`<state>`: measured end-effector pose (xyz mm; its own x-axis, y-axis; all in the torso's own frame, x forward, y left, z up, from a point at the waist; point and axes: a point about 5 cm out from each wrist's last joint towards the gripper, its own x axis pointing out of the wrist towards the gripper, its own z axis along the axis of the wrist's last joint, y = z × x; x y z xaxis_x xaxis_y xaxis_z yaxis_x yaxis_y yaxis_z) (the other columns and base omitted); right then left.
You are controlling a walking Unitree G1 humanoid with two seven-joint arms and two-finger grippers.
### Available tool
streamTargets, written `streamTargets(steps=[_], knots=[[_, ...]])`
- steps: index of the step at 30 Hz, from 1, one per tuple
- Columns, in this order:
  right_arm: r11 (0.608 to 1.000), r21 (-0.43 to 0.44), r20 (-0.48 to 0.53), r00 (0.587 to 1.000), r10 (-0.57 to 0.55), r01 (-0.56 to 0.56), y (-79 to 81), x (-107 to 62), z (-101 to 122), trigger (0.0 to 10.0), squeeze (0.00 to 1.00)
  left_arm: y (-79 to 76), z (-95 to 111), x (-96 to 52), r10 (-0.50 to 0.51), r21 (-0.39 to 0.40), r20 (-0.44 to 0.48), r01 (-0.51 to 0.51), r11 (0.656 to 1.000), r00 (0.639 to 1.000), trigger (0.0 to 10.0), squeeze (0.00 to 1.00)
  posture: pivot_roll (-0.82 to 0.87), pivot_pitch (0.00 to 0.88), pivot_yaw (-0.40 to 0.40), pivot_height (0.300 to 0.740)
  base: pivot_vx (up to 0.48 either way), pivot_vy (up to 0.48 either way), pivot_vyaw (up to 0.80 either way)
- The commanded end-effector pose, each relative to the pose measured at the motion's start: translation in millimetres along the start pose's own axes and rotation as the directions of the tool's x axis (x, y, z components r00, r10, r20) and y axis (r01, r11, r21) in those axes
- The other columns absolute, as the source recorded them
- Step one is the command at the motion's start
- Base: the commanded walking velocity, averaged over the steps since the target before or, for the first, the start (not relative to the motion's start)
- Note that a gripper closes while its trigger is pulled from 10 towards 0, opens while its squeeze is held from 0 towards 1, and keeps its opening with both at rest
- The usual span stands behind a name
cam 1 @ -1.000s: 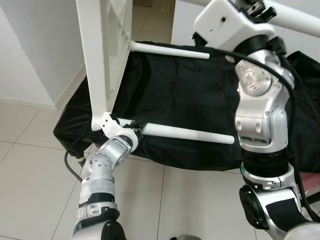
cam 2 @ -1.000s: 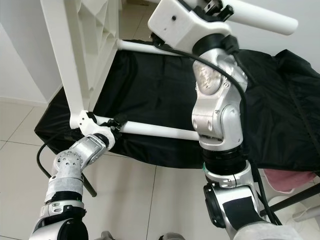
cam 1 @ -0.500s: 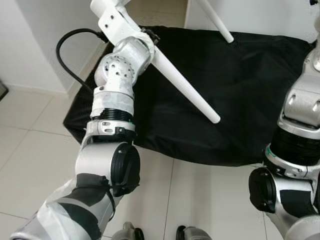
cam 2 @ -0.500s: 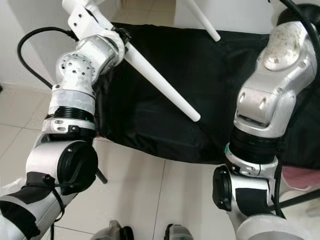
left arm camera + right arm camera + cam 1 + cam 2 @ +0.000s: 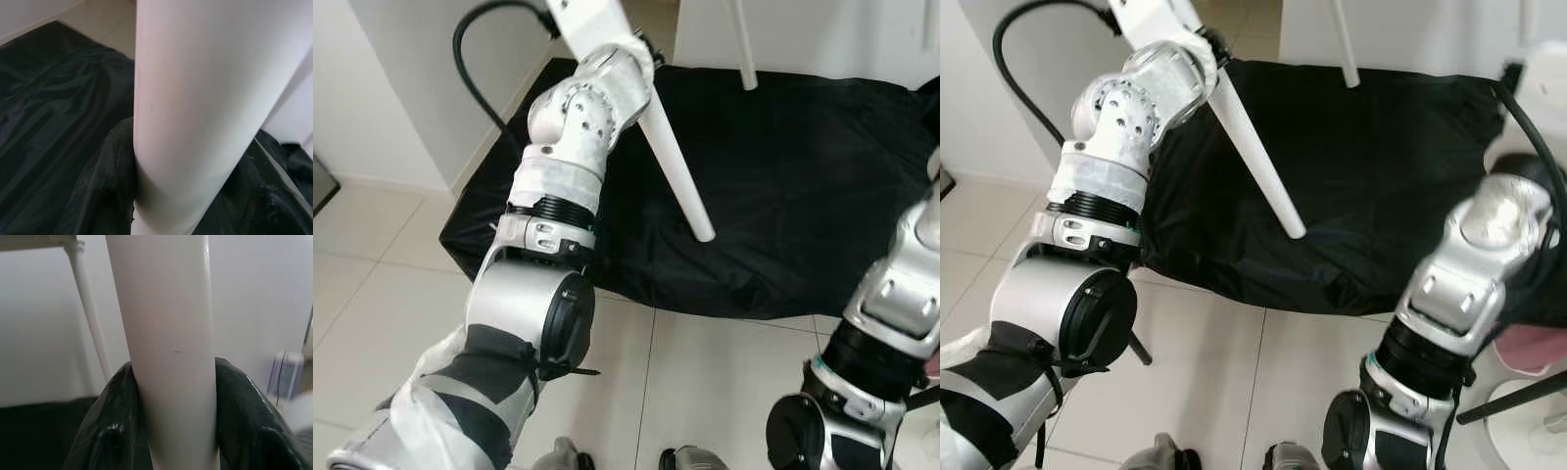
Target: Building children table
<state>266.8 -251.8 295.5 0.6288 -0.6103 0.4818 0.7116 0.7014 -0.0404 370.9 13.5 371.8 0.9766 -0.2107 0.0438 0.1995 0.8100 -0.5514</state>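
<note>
The white children's table is held up above the black cloth. One white leg (image 5: 677,166) slants down from the top of the view, its tip hanging over the cloth. My left gripper (image 5: 642,47) is raised and shut on that leg near its upper end; in the left wrist view the leg (image 5: 195,98) fills the gap between the black fingers (image 5: 105,186). A second leg (image 5: 744,49) hangs at the top. My right gripper (image 5: 178,431) is shut on another white leg (image 5: 166,333), with a further leg (image 5: 90,308) and a tabletop corner behind it.
A black cloth (image 5: 793,196) covers a low surface in front of me. White walls stand to the left and behind. Pale floor tiles (image 5: 382,294) lie below. A pink object (image 5: 1528,345) and a black stand leg sit at the lower right.
The left arm has gone up with the table. The held leg swung from nearly level to pointing steeply down. The right arm's upper part has moved toward the right edge of the eye views.
</note>
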Motion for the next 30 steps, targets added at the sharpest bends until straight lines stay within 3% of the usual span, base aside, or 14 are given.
streamTargets(steps=[1, 5, 7, 8, 9, 10, 11, 16, 30], knots=[[0.948, 0.122, -0.226, 0.922, 0.315, -0.294, 58.2, -23.6, -48, 0.0, 0.0, -91.2, 44, -52.4, -0.755, -0.044, 0.216, 0.778, 0.626, 0.619, 0.0, 0.0, -0.12, 0.049, 0.061, 0.74, 0.0, 0.0, 0.0], [0.934, 0.163, -0.251, 0.902, 0.352, -0.319, 66.3, -26.0, -60, 0.0, 0.0, -97.0, 40, -55.5, -0.768, -0.03, 0.206, 0.788, 0.615, 0.607, 0.0, 0.0, -0.11, 0.047, 0.064, 0.74, 0.0, 0.0, 0.0], [0.914, 0.267, -0.302, 0.874, 0.381, -0.306, 72.5, -30.0, -72, 0.0, 0.0, -101.6, 34, -57.9, -0.781, 0.003, 0.182, 0.794, 0.608, 0.597, 0.0, 0.0, -0.11, 0.05, 0.067, 0.74, 0.0, 0.0, 0.0], [0.909, 0.299, -0.308, 0.872, 0.38, -0.291, 73.2, -30.9, -75, 0.0, 0.0, -102.2, 30, -57.6, -0.78, 0.018, 0.167, 0.789, 0.614, 0.603, 2.6, 0.0, -0.1, 0.052, 0.07, 0.74, 0.0, 0.0, 0.0], [0.909, 0.299, -0.308, 0.872, 0.38, -0.291, 73.2, -30.9, -75, 0.0, 0.0, -102.2, 30, -57.6, -0.78, 0.018, 0.167, 0.789, 0.614, 0.603, 2.6, 0.0, -0.1, 0.052, 0.07, 0.74, 0.0, 0.0, 0.0], [0.906, 0.311, -0.299, 0.875, 0.38, -0.287, 73.5, -30.6, -77, 0.1, 0.0, -102.5, 26, -56.7, -0.78, 0.027, 0.149, 0.786, 0.617, 0.607, 9.1, 0.0, -0.1, 0.052, 0.07, 0.74, 0.0, 0.0, 0.0], [0.904, 0.32, -0.287, 0.88, 0.378, -0.284, 74.4, -29.7, -78, 10.0, 0.0, -101.2, 19, -55.0, -0.776, 0.031, 0.119, 0.779, 0.626, 0.619, 10.0, 0.0, -0.1, 0.053, 0.075, 0.74, 0.0, 0.0, 0.0], [0.861, 0.42, -0.265, 0.868, 0.42, -0.288, 80.6, -27.4, -82, 10.0, 0.0, -98.1, 0, -54.5, -0.768, 0.078, 0.048, 0.764, 0.641, 0.639, 10.0, 0.0, -0.09, 0.059, 0.082, 0.74, 0.0, 0.0, 0.0], [0.855, 0.419, -0.258, 0.863, 0.434, -0.305, 82.2, -26.3, -83, 10.0, 0.0, -97.4, -3, -55.3, -0.765, 0.081, 0.039, 0.761, 0.643, 0.643, 10.0, 0.0, -0.09, 0.06, 0.085, 0.74, 0.0, 0.0, 0.0]])
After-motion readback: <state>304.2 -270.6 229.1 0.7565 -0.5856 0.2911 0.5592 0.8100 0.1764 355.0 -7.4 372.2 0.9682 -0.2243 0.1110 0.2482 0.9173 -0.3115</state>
